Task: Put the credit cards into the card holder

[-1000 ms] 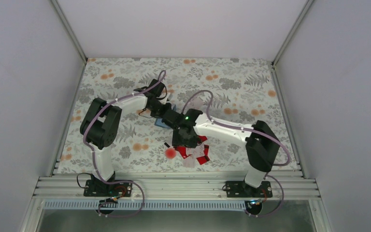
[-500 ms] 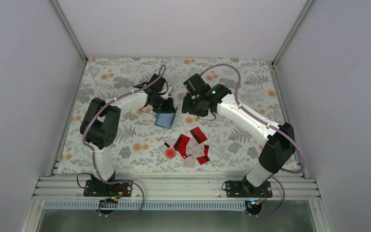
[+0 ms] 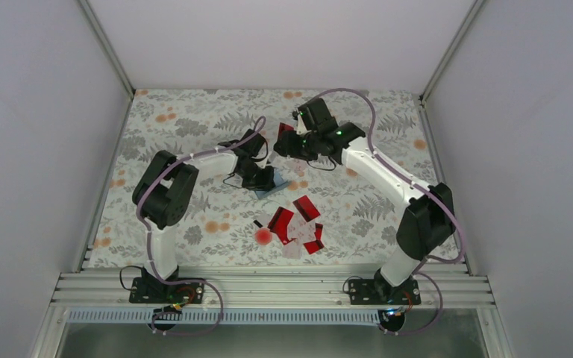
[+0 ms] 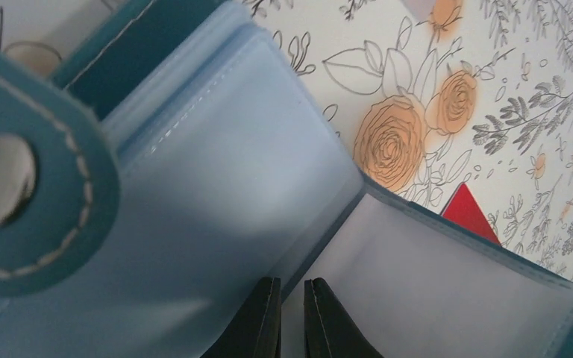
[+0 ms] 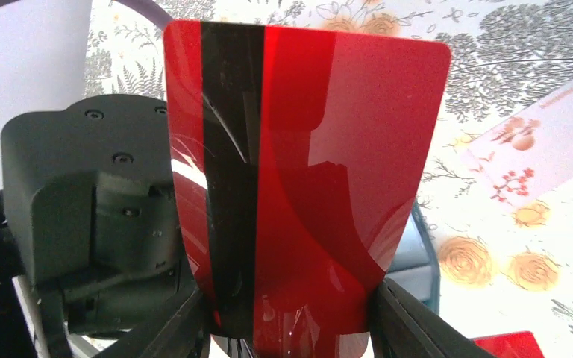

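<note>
- L gripper (image 4: pixel 292 317): fingers almost together, only a thin gap, set at the fold of the card holder (image 4: pixel 216 186). Looks like I'm not pinching any sleeve yet. Tips are in view above the frame's bottom edge.
- Holder lies open and fills most of the L wrist view. Its teal strap (image 4: pixel 60 224) w/ metal snap (image 4: pixel 0 179) sits at far left, blurred. Sleeves are milky; can't tell if anything is inside.
- Top view: card holder (image 3: pixel 278 186) at frame centre, mostly hidden under my L gripper (image 3: pixel 262 177). Only a teal sliver shows at its right.
- R gripper (image 5: pixel 291 332): closed on a red card (image 5: pixel 306 186), holding its lower edge. Card stands upright, black stripe down its left part, and blocks the middle of the R wrist view.
- Top view: R gripper (image 3: pixel 289 142) is above centre. The red card (image 3: pixel 284 129) there is just a small red patch.
- Round the card in the R wrist view: L wrist housing (image 5: pixel 82 209) at left, pale pink card (image 5: pixel 545 149) at upper right on the floral cloth (image 5: pixel 522 45).
- Other credit cards (image 3: pixel 298 224): red and pale heap below centre in the top view, overlapping, count unclear. Red blob (image 3: pixel 263 236) and black piece (image 3: pixel 257 223) lie just left of it.
</note>
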{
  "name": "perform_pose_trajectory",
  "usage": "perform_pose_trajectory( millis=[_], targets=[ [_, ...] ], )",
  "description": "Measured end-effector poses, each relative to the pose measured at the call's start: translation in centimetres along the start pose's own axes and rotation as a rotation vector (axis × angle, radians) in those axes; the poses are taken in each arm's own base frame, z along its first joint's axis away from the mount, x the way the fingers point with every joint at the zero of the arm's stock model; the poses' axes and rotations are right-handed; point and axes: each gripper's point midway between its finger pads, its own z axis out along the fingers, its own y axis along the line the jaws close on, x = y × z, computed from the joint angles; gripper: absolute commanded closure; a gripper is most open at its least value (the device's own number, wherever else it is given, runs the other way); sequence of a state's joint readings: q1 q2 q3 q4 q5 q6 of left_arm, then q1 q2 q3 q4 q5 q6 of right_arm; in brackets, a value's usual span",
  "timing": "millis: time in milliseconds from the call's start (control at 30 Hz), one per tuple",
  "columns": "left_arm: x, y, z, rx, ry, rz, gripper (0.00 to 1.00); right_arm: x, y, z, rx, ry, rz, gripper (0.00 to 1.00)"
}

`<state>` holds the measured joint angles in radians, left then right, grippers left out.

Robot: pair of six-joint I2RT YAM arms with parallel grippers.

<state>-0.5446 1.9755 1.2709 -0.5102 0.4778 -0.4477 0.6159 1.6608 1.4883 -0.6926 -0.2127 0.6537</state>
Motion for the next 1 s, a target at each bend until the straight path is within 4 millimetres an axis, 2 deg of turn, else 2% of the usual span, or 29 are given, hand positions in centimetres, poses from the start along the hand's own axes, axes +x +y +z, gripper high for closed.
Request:
perform_pose_trajectory(
  millis=[300, 500, 633, 700, 900, 1000],
  targets=[
    [0.5, 0.3, -0.2, -0.011, -0.008, -0.016, 0.89, 1.3, -0.9, 3.5, -0.095, 0.053, 0.006, 0.49],
    [0.9, 0.1, -0.9, -0.007, -0.023, -0.001, 0.89, 0.6, -1.9, 5.4, -0.134, 0.040, 0.019, 0.50],
    [1.1, -0.2, -1.4, -0.003, -0.031, 0.010, 0.89, 0.6, -2.2, 7.5, -0.164, 0.059, 0.026, 0.50],
    [1.0, -0.2, -1.5, -0.003, -0.033, 0.015, 0.89, 1.4, -2.6, 8.5, -0.175, 0.084, 0.032, 0.51],
    [1.7, 0.4, -1.9, -0.024, -0.040, 0.014, 0.89, 4.0, -3.4, 9.5, -0.216, 0.144, 0.047, 0.51],
    [1.8, 0.0, -2.6, -0.014, -0.065, 0.029, 0.89, 5.6, -4.0, 9.9, -0.227, 0.181, 0.053, 0.51]
  ],
)
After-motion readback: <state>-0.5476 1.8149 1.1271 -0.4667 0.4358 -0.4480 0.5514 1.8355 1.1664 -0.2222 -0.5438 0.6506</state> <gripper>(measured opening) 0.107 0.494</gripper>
